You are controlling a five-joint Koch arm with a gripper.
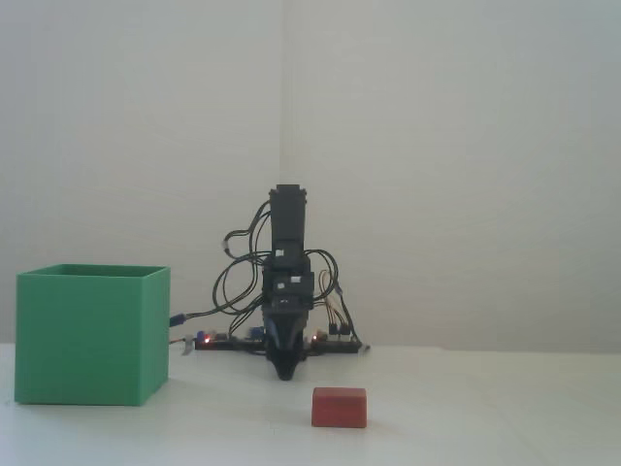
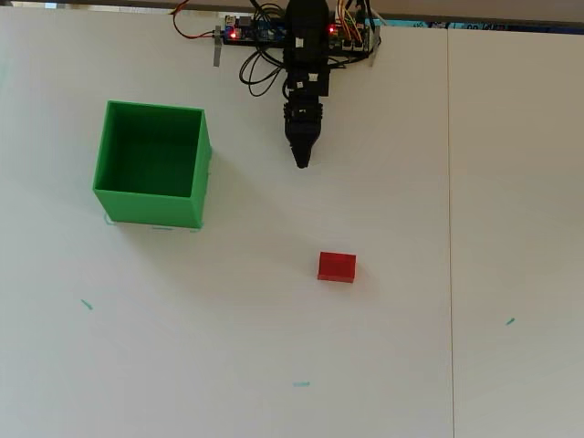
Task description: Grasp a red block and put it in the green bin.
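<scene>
Tool (image 2: 301, 162) pointed down near arm base, tips drawn together to one point in overhead & fixed views (image 1: 285, 374), clenched w/ nothing held, touching neither object. Block (image 2: 337, 266) sat on white counter (image 2: 411, 365), well apart from tool, below it in overhead view. Bin (image 2: 151, 164) stood upright at left in overhead view, nothing visible inside, apart from block & tool.

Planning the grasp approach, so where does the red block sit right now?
In the overhead view the red block lies alone on the white table, below and slightly right of the gripper and well to the lower right of the green bin.
</scene>
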